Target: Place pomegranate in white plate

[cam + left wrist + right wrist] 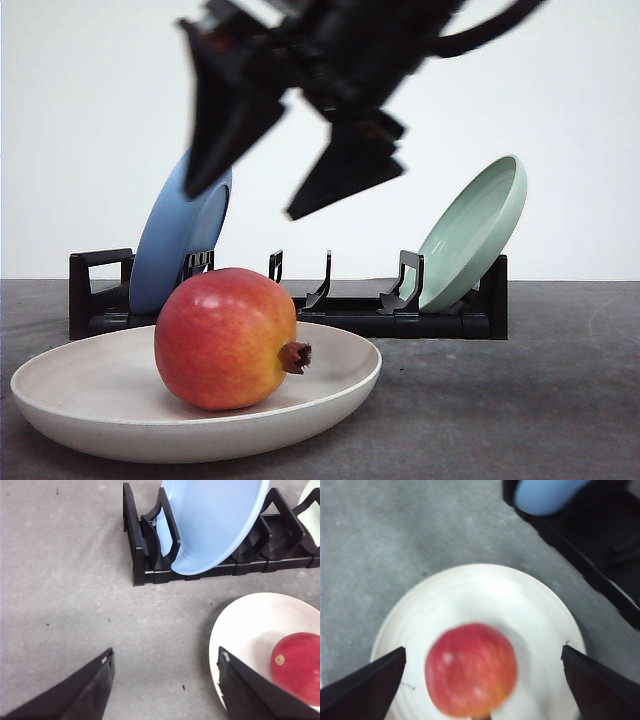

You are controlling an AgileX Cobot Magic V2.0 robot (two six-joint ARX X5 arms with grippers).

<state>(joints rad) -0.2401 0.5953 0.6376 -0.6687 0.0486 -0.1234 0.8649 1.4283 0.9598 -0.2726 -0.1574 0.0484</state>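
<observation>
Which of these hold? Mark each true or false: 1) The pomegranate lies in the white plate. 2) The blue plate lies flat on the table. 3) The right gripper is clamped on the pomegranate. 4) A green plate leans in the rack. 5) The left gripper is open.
1) True. The pomegranate rests in the white plate.
2) False. The blue plate stands on edge in the black rack.
3) False. The right gripper is open, its fingers wide of the fruit and not touching it.
4) True. The green plate leans at the rack's right end.
5) True. The left gripper is open over the bare table, holding nothing.
</observation>
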